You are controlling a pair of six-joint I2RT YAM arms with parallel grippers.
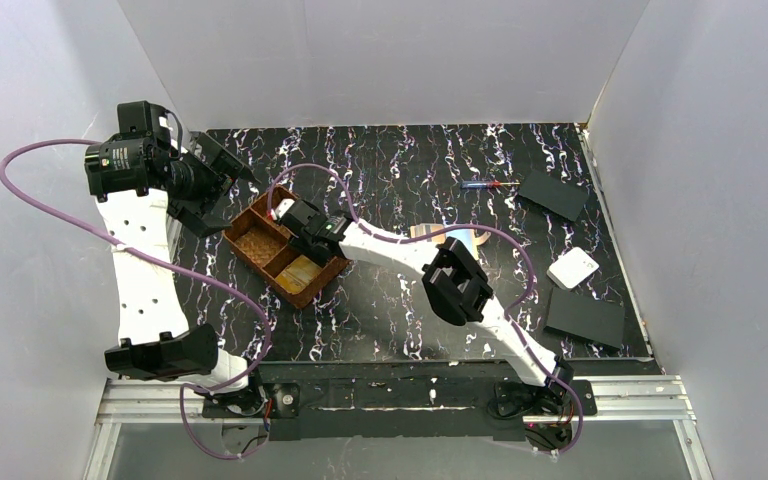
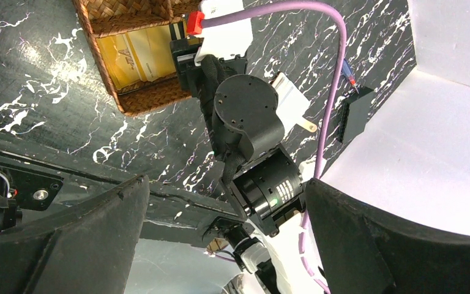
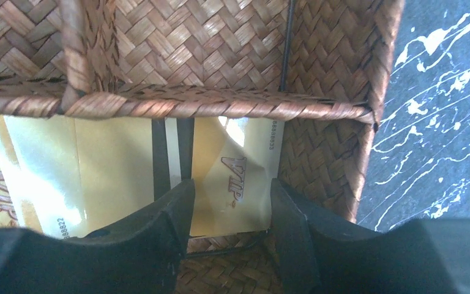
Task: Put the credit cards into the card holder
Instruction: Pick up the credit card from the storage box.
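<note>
Marble tabletop [image 1: 390,170], tray [image 1: 257,241] with gold cards [image 1: 301,272]

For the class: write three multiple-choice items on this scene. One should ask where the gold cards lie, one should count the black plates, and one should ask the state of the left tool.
1. Where do the gold cards lie?
A. In one compartment of the tray
B. On the white box
C. In the left tool

2. How many black plates show in the top view?
A. One
B. Two
C. Four

3. How is the left tool?
A. Shut on a card
B. Open and empty
C. Shut on the tray's rim

Answers:
1 A: the right wrist view shows them on the woven floor, next to the divider.
2 B: one lies far right by the screwdriver, and the other near right.
3 B: its fingers stand wide apart and hold nothing.
</note>
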